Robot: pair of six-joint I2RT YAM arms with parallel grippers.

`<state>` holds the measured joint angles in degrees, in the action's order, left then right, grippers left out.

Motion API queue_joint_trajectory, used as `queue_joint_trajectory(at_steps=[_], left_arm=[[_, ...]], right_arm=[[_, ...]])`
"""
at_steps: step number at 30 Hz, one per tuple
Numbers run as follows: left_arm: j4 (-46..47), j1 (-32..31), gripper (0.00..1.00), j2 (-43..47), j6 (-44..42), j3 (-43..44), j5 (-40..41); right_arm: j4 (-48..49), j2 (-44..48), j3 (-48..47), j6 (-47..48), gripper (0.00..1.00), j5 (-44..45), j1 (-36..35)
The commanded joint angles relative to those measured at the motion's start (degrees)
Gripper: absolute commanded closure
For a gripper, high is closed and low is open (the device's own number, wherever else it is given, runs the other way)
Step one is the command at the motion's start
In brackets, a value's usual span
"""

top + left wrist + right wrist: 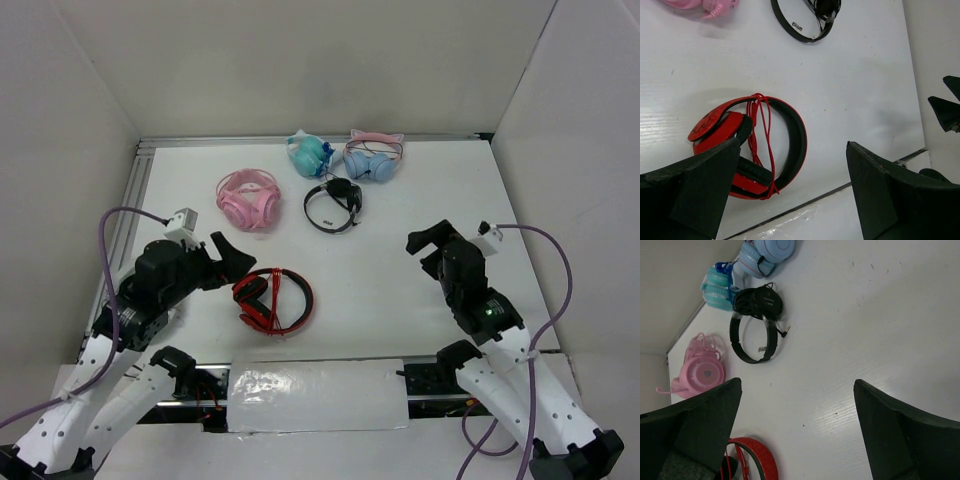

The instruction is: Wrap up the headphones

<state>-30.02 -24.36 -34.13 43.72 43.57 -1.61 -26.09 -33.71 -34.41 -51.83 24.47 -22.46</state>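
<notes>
The teal headphones (308,153) lie at the back of the table, folded, beside a light-blue pair; the right wrist view shows them far off at upper left (715,287). Their cable cannot be made out. My left gripper (238,258) hovers open at the front left, just left of a red pair, with nothing between its fingers (793,144). Over at the front right, my right gripper (425,250) is open too and holds nothing, bare table showing between its fingers (797,382). Both are far from the teal headphones.
Red headphones (273,300) with their red cord wound round the band lie by my left gripper. Pink headphones (248,198), black headphones (333,203) and a light-blue pair with pink ears (373,160) lie further back. A shiny sheet (318,395) covers the front edge. White walls enclose the table.
</notes>
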Motion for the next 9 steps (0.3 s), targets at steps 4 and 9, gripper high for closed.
queue_joint_trajectory(at_steps=[4, 9], left_arm=[[2.86, -0.34, 0.01, -0.68, -1.01, -0.59, 0.99], [2.78, -0.43, 0.01, 0.29, -0.92, -1.12, 1.08]], right_arm=[[2.45, 0.41, -2.32, 1.56, 0.0, 2.25, -0.39], [4.2, 0.23, -1.88, 2.7, 0.0, 1.72, -0.48]])
